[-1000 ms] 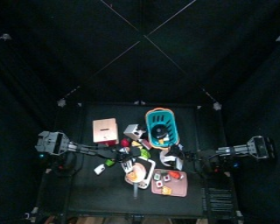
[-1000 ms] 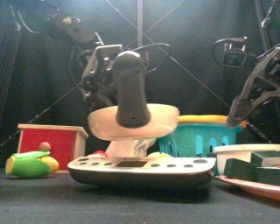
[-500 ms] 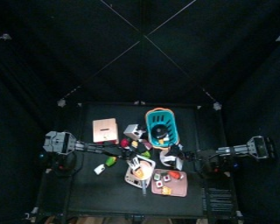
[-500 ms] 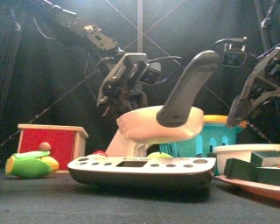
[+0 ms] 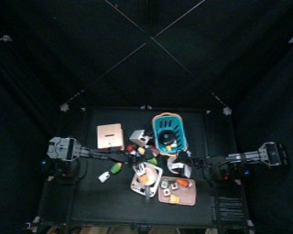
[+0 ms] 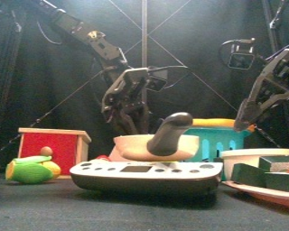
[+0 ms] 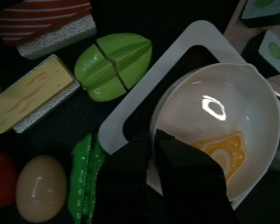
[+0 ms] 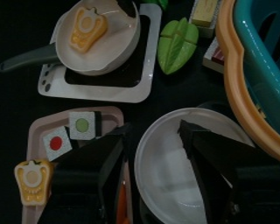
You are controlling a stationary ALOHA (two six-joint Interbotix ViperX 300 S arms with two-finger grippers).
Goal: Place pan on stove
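- The cream-white toy frying pan with a dark handle (image 6: 163, 143) sits on the white single-burner toy stove (image 6: 146, 174), seen from the front with its handle angled up toward the viewer.
- The left gripper (image 6: 133, 90) hangs directly above the pan, behind it; its black jaws are nearly closed, the pan's rim between them.
- From the left wrist camera, the pan (image 7: 219, 118) lies just ahead of those jaws on the stove's white plate (image 7: 168, 72), a yellow-orange toy bell pepper piece inside its bowl.
- Beyond the left gripper's tips lie a green split toy vegetable (image 7: 115, 61), a pale yellow striped block (image 7: 31, 93) and a red-and-white slice (image 7: 43, 19); to one side of the jaws rest a beige toy egg (image 7: 39, 187) and a green pod (image 7: 84, 171).
- The right gripper (image 8: 150, 171) hovers over a round white plastic bowl (image 8: 173, 166), jaws spread wide to either side of it and gripping nothing.
- Ahead of the right gripper, the pan (image 8: 91, 37) rests on the stove (image 8: 98, 79); the teal plastic basket (image 8: 262, 61) curves along one side.
- Beside the right jaws lies a pink tray of toy food pieces (image 8: 63, 131).
- A red wooden block (image 6: 53, 143) stands off to the left gripper's outer side in the front view.
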